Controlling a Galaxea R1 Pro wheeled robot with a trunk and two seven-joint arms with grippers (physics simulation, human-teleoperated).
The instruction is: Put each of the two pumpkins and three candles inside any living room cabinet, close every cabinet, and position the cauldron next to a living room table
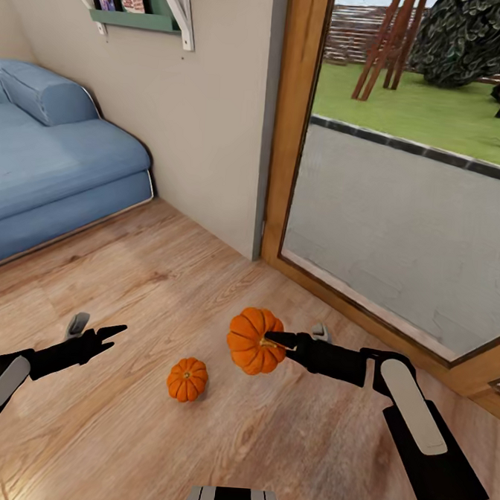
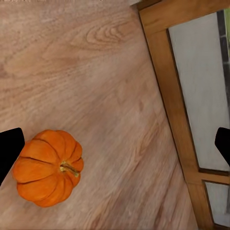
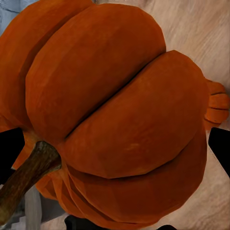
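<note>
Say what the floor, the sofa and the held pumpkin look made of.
Floor: wood planks, light brown, grain and knots visible, low sheen.
Sofa: blue fabric, matte, soft rounded cushions.
Held pumpkin in the right gripper: smooth matte orange rind, ribbed; possibly real or plastic.

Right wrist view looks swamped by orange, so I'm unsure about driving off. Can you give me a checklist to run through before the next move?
1. Right gripper shut on the larger ribbed orange pumpkin: ok.
2. Held pumpkin lifted off the wooden plank floor: ok, by the look of it.
3. Left gripper open and empty: ok.
4. Smaller ribbed orange pumpkin collected: not ok, it lies on the floor between the arms.
5. Grip firmness: cannot tell.
</note>
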